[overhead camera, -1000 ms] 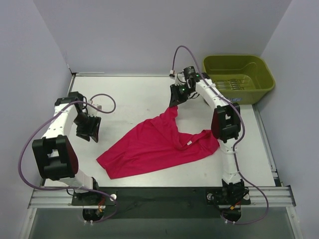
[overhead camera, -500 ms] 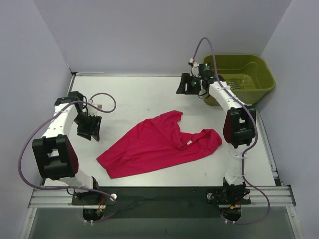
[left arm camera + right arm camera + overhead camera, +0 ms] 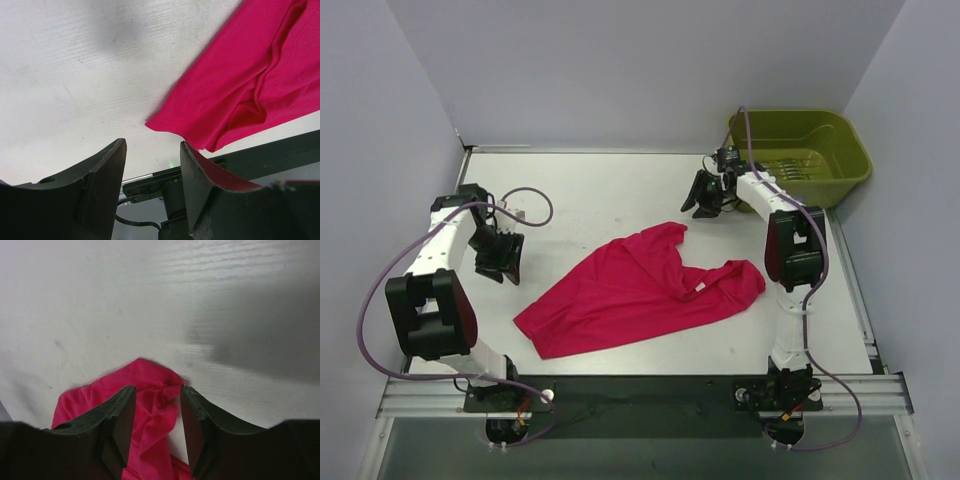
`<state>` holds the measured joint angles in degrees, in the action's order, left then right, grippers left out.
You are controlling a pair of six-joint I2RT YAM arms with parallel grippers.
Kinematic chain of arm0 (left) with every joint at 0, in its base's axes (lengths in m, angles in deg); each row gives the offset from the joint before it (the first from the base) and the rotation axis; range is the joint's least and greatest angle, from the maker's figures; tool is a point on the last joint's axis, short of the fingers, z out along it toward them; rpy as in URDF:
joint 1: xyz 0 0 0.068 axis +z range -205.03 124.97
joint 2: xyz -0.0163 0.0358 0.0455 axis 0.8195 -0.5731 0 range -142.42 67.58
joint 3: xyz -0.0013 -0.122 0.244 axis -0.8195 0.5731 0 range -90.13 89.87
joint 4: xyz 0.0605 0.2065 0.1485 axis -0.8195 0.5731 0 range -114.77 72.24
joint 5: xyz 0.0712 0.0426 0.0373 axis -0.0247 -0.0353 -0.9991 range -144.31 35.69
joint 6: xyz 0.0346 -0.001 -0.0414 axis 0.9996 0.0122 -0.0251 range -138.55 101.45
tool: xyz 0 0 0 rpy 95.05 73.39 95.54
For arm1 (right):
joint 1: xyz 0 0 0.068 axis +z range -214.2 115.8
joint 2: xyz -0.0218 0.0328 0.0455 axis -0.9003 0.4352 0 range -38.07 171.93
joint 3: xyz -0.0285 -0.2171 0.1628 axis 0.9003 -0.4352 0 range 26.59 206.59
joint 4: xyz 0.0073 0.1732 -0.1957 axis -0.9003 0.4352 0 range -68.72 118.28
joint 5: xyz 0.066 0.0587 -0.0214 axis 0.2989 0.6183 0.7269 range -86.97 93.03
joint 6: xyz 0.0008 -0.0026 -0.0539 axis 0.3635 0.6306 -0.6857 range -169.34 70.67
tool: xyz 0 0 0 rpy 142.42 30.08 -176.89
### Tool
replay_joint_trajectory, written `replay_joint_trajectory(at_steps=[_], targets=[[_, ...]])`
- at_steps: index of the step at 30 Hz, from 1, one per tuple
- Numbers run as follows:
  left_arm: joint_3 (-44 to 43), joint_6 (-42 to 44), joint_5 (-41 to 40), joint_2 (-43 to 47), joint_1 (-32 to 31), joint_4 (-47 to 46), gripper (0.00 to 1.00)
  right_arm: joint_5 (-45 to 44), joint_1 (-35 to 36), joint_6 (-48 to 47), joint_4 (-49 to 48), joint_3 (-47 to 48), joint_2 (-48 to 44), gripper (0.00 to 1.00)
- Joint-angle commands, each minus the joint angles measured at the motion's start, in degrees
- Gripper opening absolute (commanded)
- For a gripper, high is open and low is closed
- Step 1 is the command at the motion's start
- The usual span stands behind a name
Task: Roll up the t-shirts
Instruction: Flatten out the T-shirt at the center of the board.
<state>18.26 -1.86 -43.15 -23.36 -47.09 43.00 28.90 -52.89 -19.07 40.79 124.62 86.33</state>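
On the white tabletop point(image 3: 590, 190): a magenta-red soft fabric short-sleeved t-shirt point(image 3: 640, 290) lay crumpled and skewed between the arms, not yet flattened or rolled. Its small white neck label point(image 3: 701, 288) faced up toward the right side.
Left gripper point(image 3: 500, 258): fingers parted and empty, poised near the shirt's left edge, seemingly placed to take that side.
Right gripper point(image 3: 706, 194): fingers apart, holding nothing, hovering beyond the shirt's far peak, probably lined up to pinch and spread the cloth.
Olive-green plastic tub point(image 3: 785, 114): sat at the far right corner, apart from the shirt, likely for finished rolls.
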Motion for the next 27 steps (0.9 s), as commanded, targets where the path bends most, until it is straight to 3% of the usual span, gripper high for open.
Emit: replay_joint_trajectory(at_steps=[1, 10, 27], targets=[[-2.0, -0.2, 0.2, -0.4, -0.1, 0.0, 0.58, -6.7, 0.6, 2.3, 7.6, 2.5, 1.9, 0.40], [-2.3, -0.3, 0.3, -1.5, -0.1, -0.2, 0.58, -10.8, 2.3, 4.0, 9.2, 1.2, 3.3, 0.40], [-1.3, -0.3, -0.2, -2.1, -0.2, -0.3, 0.58, -1.5, 3.7, 9.3, 6.7, -0.6, 5.9, 0.41]])
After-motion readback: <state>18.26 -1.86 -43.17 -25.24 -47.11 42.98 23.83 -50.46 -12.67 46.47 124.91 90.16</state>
